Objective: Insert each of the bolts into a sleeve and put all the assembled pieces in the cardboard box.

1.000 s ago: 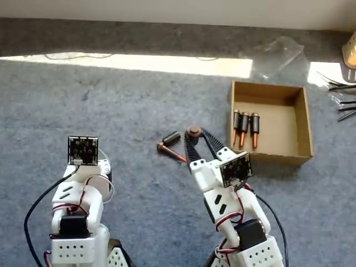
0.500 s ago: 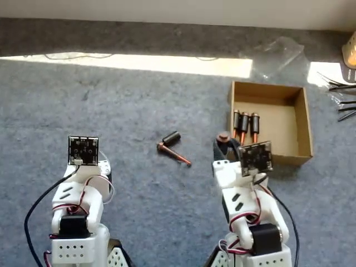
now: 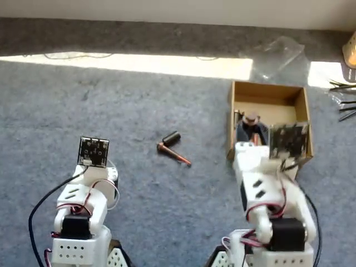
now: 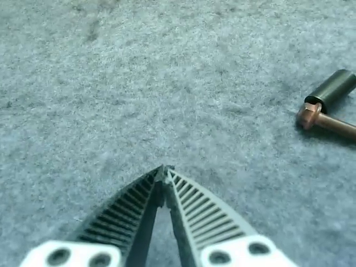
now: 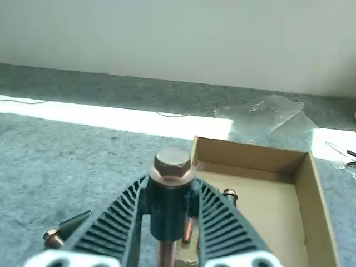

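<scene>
Our right gripper (image 5: 170,186) is clamped on the bolt+sleeve assy (image 5: 172,167); we clear the cardboard box (image 3: 267,94) wall, go low, then release.

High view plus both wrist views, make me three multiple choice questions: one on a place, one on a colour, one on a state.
1. Where does the loose bolt lie?
A. on a shelf
B. on the carpet beside the loose sleeve
C. on a plate

2. What colour is that sleeve?
A. white
B. dark, near black
C. yellow

3. How is the right hand?
A. open, empty
B. shut, empty
C. shut on an assembled piece

Answers:
1 B, the bolt's head lies by the sleeve's end on the carpet.
2 B, the left wrist view shows it dark.
3 C, it clamps a sleeve with the bolt head on top.
</scene>
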Motion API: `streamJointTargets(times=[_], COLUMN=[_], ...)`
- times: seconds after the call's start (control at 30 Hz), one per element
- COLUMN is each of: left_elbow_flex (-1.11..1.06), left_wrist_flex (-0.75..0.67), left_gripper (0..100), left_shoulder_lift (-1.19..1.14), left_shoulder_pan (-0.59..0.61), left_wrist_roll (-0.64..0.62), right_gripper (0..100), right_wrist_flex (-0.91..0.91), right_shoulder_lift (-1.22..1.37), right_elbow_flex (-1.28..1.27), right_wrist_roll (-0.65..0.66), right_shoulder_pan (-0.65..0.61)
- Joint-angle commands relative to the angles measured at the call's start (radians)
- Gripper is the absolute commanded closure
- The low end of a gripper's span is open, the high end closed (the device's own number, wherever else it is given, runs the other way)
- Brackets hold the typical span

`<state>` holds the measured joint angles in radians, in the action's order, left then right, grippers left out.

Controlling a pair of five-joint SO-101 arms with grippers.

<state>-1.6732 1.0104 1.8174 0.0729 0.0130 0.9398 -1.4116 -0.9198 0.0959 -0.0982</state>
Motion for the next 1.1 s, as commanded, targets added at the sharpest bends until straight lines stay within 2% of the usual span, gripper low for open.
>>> streamJointTargets(times=[0.0, 0.37, 0.53, 0.83, 1.07], left_elbow_flex=[-0.022, -0.022, -0.022, -0.022, -0.022], left_wrist_flex=[0.003, 0.029, 0.029, 0.029, 0.029], left_gripper=[98, 98, 98, 98, 98], left_shoulder_lift=[0.010, 0.010, 0.010, 0.010, 0.010], left_shoulder_pan=[-0.015, -0.013, -0.013, -0.013, -0.012], left_wrist_roll=[0.006, 0.008, 0.008, 0.008, 0.008], right_gripper=[99.3, 99.2, 99.2, 99.2, 99.2], right_wrist_flex=[-0.001, 0.004, 0.005, 0.008, 0.203], right_shoulder_lift=[0.217, 0.848, 1.079, 1.508, 1.788], right_elbow_flex=[0.200, 0.558, 0.642, 0.889, 1.219], right_wrist_roll=[0.012, 0.041, 0.167, 0.170, 0.170], right_shoulder_pan=[0.079, 0.282, 0.286, 0.288, 0.285])
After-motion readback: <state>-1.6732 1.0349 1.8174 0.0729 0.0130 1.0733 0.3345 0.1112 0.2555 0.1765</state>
